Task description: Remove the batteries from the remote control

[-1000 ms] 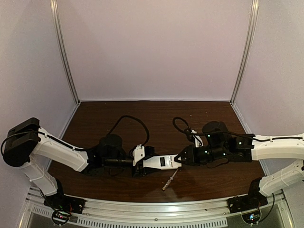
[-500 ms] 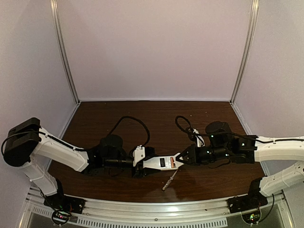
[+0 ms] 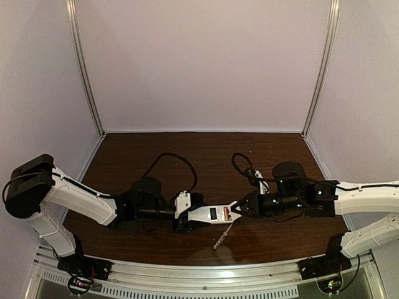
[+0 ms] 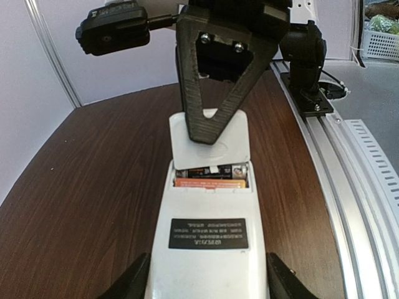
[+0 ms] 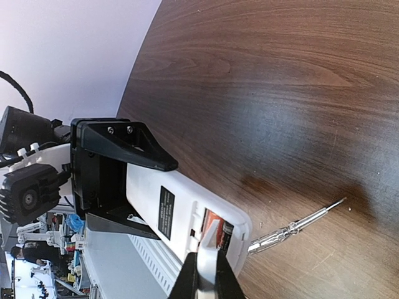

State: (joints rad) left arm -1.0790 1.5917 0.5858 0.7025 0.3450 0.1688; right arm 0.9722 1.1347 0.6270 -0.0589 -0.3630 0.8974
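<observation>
Left wrist view: nearest, the left gripper (image 4: pixel 209 288) clamps the flat white rectangular remote control (image 4: pixel 209 261) by its long sides, plain back facing up. Further on, the opened recess holds one slim orange and one slim black battery. Beyond lies a small square white cover (image 4: pixel 234 146), with the tip of the nearly closed black right gripper (image 4: pixel 206 132) on it, above the dark brown wooden table (image 4: pixel 93 156).
</observation>
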